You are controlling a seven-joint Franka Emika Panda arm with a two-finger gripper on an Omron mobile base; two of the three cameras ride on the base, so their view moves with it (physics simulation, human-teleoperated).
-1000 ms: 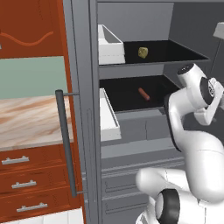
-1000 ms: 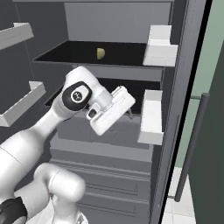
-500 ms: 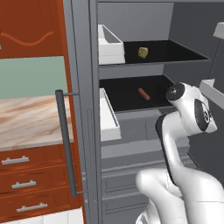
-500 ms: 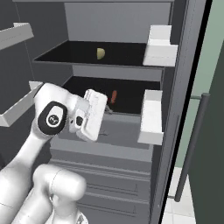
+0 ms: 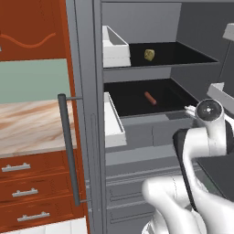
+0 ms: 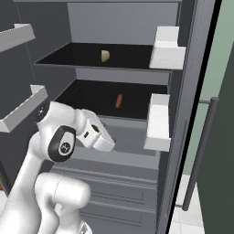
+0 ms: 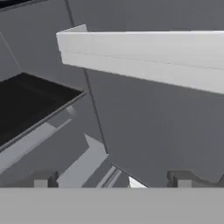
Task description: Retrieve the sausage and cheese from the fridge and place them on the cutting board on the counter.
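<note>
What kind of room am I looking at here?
Most likely a kitchen, computer-rendered: an open grey fridge with cheese and a sausage on its dark shelves, beside a marbled counter over wooden drawers.

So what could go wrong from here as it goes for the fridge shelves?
1. The open end effector faces a white door bin, not the sausage; swinging round could clip a bin.
2. The sausage lies deep on the lower shelf; it may roll when touched.
3. The cheese sits higher, an awkward reach.
</note>
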